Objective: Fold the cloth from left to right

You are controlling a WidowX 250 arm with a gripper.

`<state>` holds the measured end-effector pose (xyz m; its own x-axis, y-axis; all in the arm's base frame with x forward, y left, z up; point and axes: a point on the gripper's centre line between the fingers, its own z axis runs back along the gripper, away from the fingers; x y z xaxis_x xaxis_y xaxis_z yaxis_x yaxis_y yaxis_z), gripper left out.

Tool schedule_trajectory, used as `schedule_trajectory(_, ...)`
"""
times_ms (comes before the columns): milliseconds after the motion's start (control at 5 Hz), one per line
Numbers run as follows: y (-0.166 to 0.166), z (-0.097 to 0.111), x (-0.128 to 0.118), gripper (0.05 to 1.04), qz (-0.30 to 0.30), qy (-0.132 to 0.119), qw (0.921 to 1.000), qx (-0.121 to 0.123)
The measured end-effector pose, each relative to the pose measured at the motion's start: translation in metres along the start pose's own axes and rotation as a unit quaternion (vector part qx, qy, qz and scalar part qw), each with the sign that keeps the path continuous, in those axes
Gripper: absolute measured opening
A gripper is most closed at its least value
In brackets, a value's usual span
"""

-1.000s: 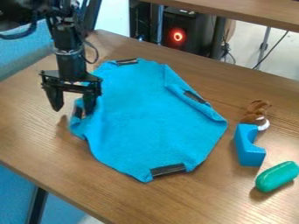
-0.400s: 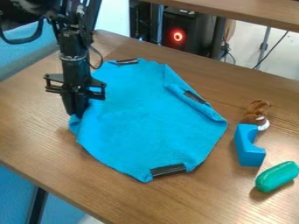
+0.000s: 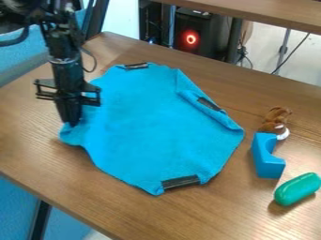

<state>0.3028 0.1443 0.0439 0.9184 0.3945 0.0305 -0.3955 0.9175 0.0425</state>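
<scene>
The blue cloth (image 3: 153, 124) lies across the middle of the table (image 3: 37, 154), mostly spread out, with a flap turned over along its far right side. Dark strips show at its far edge, its right side and its near edge. The black end effector (image 3: 72, 123) hangs down at the cloth's left corner, its fingers together and clamped on the fabric there. To the right of the cloth and apart from it stands a blue block (image 3: 268, 164) with a curved notch. A brown object (image 3: 274, 121) with a white band sits at its far end. Nearer and farther right lies a green, rounded, oblong object (image 3: 298, 189).
</scene>
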Motion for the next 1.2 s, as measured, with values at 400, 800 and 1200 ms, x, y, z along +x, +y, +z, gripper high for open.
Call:
schedule_trajectory(400, 0.040, 0.008, -0.001, 0.055, 0.026, 0.013, 0.9995, -0.007)
schedule_trajectory(800, 0.071, 0.028, -0.001, 0.055, 0.079, 0.032, 0.9964, -0.004)
schedule_trajectory(1200, 0.054, 0.034, -0.012, 0.055, 0.080, 0.075, 0.9932, -0.039)
